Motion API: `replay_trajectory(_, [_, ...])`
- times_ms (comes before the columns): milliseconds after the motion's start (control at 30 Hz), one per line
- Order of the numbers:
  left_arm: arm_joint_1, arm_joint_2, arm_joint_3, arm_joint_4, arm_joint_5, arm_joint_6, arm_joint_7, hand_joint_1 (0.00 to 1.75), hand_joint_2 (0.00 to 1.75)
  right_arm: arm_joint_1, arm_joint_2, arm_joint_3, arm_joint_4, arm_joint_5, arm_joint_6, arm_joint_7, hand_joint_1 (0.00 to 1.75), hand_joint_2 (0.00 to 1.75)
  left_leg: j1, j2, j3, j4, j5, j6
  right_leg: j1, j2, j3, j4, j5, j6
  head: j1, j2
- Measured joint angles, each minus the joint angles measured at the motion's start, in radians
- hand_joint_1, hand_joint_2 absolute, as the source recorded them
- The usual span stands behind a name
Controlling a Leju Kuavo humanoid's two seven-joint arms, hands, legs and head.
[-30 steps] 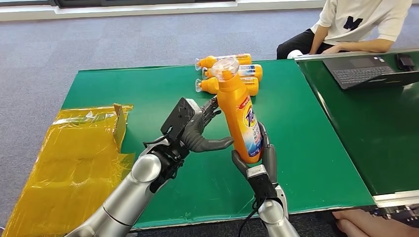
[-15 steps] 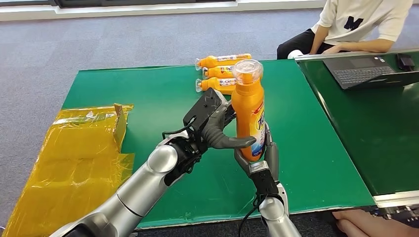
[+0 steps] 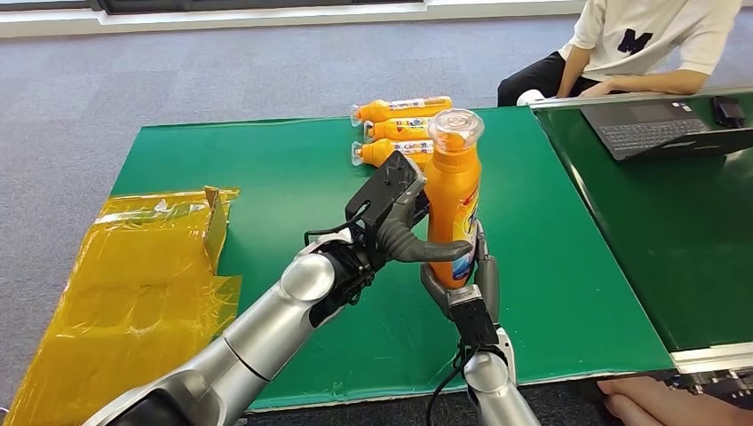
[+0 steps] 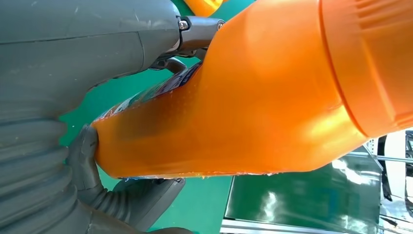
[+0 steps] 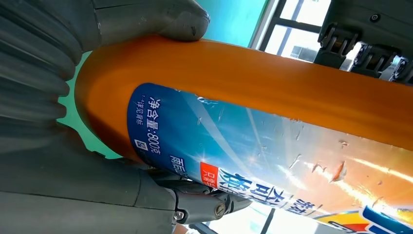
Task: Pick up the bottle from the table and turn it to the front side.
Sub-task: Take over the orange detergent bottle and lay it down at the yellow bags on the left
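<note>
Bottle (image 3: 451, 200): centre frame, upright; rigid, slick plastic, likely weighty.
Right hand (image 3: 462, 286): grips base.
Left hand (image 3: 400, 222): clasps mid-body.

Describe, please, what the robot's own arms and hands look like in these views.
Both arms are smooth silver tubes with rounded joints. The left hand has a grey ribbed cover, a thick grey thumb, darker fingers, and a flat black box at its wrist. The right hand is dark grey with slim fingers, mounted on a black wrist block; a black cable hangs beside that forearm. Small silver screws show at the finger bases.
</note>
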Motion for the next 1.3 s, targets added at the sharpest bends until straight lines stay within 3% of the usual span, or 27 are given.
replay_trajectory(567, [-0.036,-0.031,-0.032,0.075,0.04,0.029,0.0,0.0,1.75,-0.028,0.006,0.011,0.043,-0.013,0.003,-0.007,1.75,1.75,0.0,0.0,0.0,0.0,0.0,0.0,0.0,0.0,0.0,0.0,0.0,0.0,0.0,0.0])
replay_trajectory(967, [-0.122,-0.032,-0.212,0.123,0.286,0.179,0.016,0.0,1.75,-0.049,0.012,0.017,0.08,-0.035,0.003,-0.006,1.75,1.75,0.0,-0.001,0.0,0.0,0.0,0.0,0.0,-0.001,0.0,0.0,0.0,0.0,0.0,0.0])
replay_trajectory(1300, [-0.166,-0.031,-0.328,0.153,0.373,0.271,0.019,0.0,1.75,-0.084,0.02,0.034,0.145,-0.063,0.01,-0.005,1.75,1.75,0.0,-0.003,-0.001,0.0,0.001,0.0,0.0,-0.002,0.001,0.0,0.0,0.0,0.0,0.0])
